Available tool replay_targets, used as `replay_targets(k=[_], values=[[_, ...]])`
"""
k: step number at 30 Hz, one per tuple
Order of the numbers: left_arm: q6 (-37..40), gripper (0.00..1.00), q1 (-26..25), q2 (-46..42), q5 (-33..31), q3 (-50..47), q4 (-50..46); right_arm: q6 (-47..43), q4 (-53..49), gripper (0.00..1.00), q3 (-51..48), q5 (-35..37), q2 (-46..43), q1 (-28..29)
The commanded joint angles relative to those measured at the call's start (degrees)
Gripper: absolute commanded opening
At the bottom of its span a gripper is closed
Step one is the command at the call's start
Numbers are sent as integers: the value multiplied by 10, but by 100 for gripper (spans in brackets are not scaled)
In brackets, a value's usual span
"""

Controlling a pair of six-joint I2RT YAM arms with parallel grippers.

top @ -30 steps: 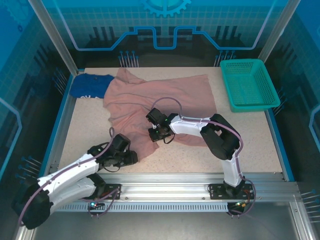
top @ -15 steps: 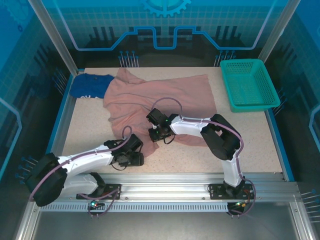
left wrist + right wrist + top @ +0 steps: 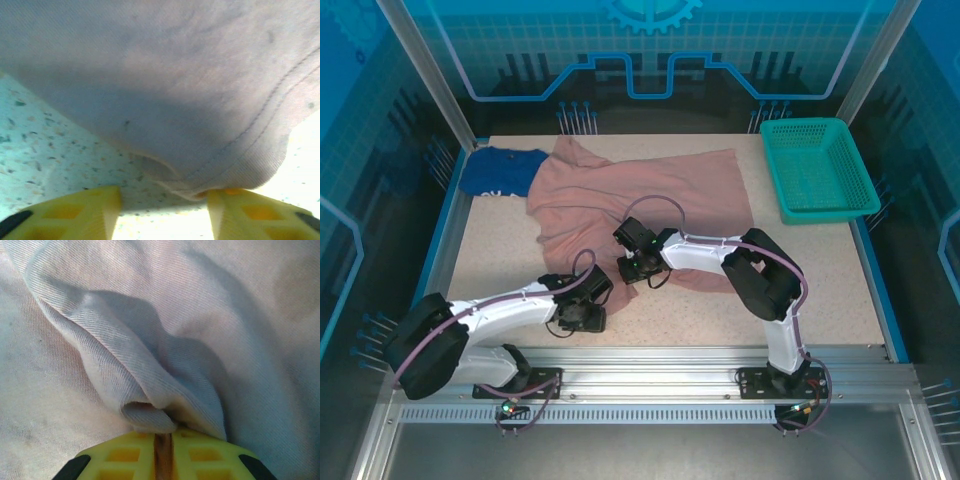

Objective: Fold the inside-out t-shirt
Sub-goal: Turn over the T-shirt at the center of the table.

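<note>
Dusty-pink cotton t-shirt [image 3: 640, 190] first: from the top camera you see it spread rumpled across the far middle of the speckled table top [image 3: 840, 290]. Its upper left corner touches the crumpled dark blue garment [image 3: 500, 172], and the teal plastic mesh basket [image 3: 810, 122] sits apart at the far right. Your left gripper [image 3: 585, 312] has just swung in from the left and now sits low at the shirt's near hem, just beside the right one. Your right gripper [image 3: 632, 268] hasn't budged over the last second and stays planted on the shirt's lower middle. Over to the left wrist: the stitched hem of the t-shirt [image 3: 175, 75] droops just ahead of the left gripper [image 3: 165, 200]. The yellow fingers [image 3: 75, 210] stand partly apart with bare table top [image 3: 50, 150] between them. The cloth looks to brush the right finger's tip, but nothing is pinched yet. Right wrist now: the right gripper [image 3: 162, 440] is nearly closed, a thin sliver of fabric caught between the yellow pads and a raised ridge of the t-shirt [image 3: 225, 315] bunching up from the pinch. So one anchor is set and the second is lining up. My read is that you next need to close on that hem for a two-handed grip. The fold itself has barely begun.
</note>
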Motion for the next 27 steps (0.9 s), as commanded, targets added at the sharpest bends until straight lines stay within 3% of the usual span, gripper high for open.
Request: replay_targets(k=[1, 12, 20, 27], values=[[31, 41, 2, 12, -63, 26, 93, -3, -34, 15, -15, -15, -1, 2], [48, 0, 15, -80, -158, 25, -28, -4, -31, 15, -19, -17, -4, 1], [41, 0, 28, -147, -135, 25, -59, -7, -34, 16, -13, -21, -2, 0], [48, 0, 28, -166, -55, 48, -94, -11, -38, 23, -8, -28, -8, 0]])
